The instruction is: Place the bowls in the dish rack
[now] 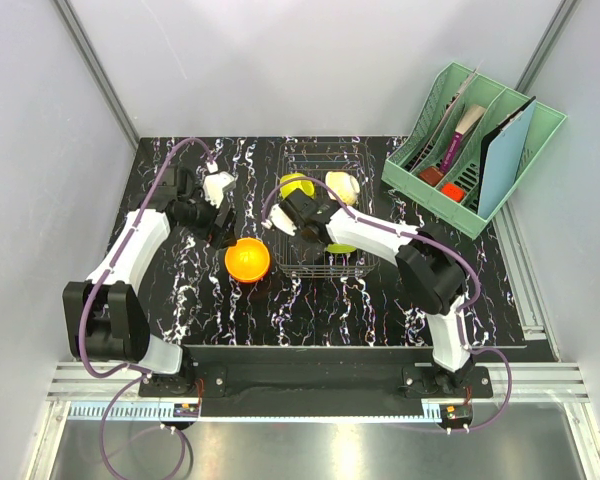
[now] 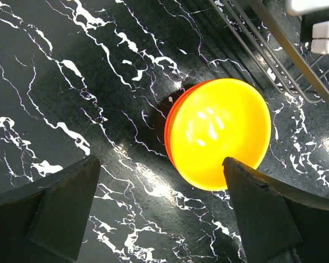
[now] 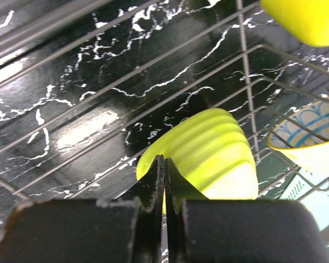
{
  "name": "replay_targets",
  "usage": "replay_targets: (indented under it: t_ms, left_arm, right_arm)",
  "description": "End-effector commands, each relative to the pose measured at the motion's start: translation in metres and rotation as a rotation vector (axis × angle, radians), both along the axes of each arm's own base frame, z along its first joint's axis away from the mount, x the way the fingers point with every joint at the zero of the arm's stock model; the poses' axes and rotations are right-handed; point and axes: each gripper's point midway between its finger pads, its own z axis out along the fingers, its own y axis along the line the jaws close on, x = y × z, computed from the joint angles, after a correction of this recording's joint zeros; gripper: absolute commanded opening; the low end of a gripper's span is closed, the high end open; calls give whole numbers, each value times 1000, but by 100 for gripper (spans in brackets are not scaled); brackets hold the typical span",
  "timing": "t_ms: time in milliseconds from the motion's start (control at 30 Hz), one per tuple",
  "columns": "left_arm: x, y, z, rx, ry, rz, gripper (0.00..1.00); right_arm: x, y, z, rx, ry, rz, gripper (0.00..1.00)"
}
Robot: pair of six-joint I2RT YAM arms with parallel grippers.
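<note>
An orange bowl [image 1: 247, 260] with a yellow inside [image 2: 219, 131] sits upright on the black marbled table, just left of the dish rack [image 1: 320, 262]. My left gripper [image 2: 160, 164] hovers by its back-left edge, open, nothing between its fingers [image 2: 60, 208]. The wire dish rack [image 3: 153, 63] holds a ribbed lime-green bowl [image 3: 208, 148], tilted on its side. My right gripper [image 3: 164, 161] is shut on that bowl's rim, inside the rack. A yellow bowl [image 3: 307, 19] and a cream bowl with blue pattern [image 3: 312, 137] stand further along the rack.
A mint-green slotted file organiser [image 1: 475, 150] with tools and a blue board stands at the back right. The rack's wire side [image 2: 274, 49] runs close to the orange bowl. Grey walls enclose the table on three sides.
</note>
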Motion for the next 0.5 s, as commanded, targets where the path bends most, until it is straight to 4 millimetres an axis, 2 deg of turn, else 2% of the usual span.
replay_targets:
  t_ms: [0, 233, 467]
  left_arm:
    - [2, 3, -1, 11, -21, -10, 99]
    - [2, 2, 0, 11, -26, -14, 99]
    - [4, 2, 3, 3, -29, -9, 99]
  right_arm:
    - [14, -2, 13, 5, -81, -14, 0]
    - [31, -18, 15, -3, -119, -66, 0]
    - [36, -29, 9, -8, -112, -93, 0]
